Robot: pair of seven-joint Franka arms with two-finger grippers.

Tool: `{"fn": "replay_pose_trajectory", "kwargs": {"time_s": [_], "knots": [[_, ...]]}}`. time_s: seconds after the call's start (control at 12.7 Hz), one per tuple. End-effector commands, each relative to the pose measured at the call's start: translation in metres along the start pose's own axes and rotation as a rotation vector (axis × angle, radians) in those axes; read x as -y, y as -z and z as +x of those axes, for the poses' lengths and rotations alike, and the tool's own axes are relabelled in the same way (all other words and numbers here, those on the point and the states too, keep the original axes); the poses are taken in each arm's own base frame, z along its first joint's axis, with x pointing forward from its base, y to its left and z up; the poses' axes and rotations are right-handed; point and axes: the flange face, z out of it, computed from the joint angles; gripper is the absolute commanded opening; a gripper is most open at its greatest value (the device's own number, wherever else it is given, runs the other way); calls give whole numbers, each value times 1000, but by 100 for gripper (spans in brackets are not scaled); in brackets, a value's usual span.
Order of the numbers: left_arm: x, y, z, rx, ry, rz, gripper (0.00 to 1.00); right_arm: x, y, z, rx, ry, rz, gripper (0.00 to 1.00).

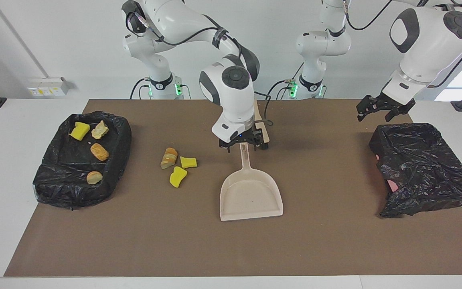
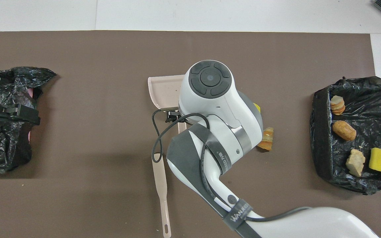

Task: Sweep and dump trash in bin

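Observation:
A beige dustpan [image 1: 251, 194] lies flat on the brown mat, its handle [image 1: 245, 158] pointing toward the robots. My right gripper [image 1: 244, 145] hangs open well above the handle, one finger on each side, holding nothing. Loose trash lies on the mat beside the pan, toward the right arm's end: a bread lump [image 1: 169, 157] and two yellow sponge pieces [image 1: 188, 162] [image 1: 178, 176]. The bin [image 1: 54, 188], lined with a black bag, stands at the right arm's end and holds several scraps. In the overhead view the right arm covers most of the pan [image 2: 162, 91].
A long beige sweeping tool [image 2: 160, 185] lies on the mat nearer to the robots than the pan. A second black-bagged container [image 1: 423, 172] sits at the left arm's end, and my left gripper [image 1: 383, 110] waits open above its nearer edge.

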Motion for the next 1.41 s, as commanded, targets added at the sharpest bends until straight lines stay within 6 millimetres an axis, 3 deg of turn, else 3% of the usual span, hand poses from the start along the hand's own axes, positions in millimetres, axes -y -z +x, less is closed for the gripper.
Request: {"fn": "replay_pose_trajectory", "kwargs": {"time_s": [0.0,0.31,0.47,0.63,0.94,1.18,1.34], "knots": [[2,0,-6,-13,-6,20,100,7,14,-59,50,75,-31,100],[1,1,-6,-14,-7,20,100,36,-10,-150,98,140,6,100],[1,0,-6,-13,-7,20,100,62,-46,-201,118,181,10,100],[1,0,-5,-16,-9,20,100,71,-86,-230,138,186,-19,100],[-28,2,-1,-46,-52,7,100,76,-132,-248,87,204,15,100],[-61,1,1,-63,-114,-1,100,87,-146,-253,74,219,31,100],[-91,-12,9,-64,-156,2,100,86,-149,-254,76,218,29,100]]}}
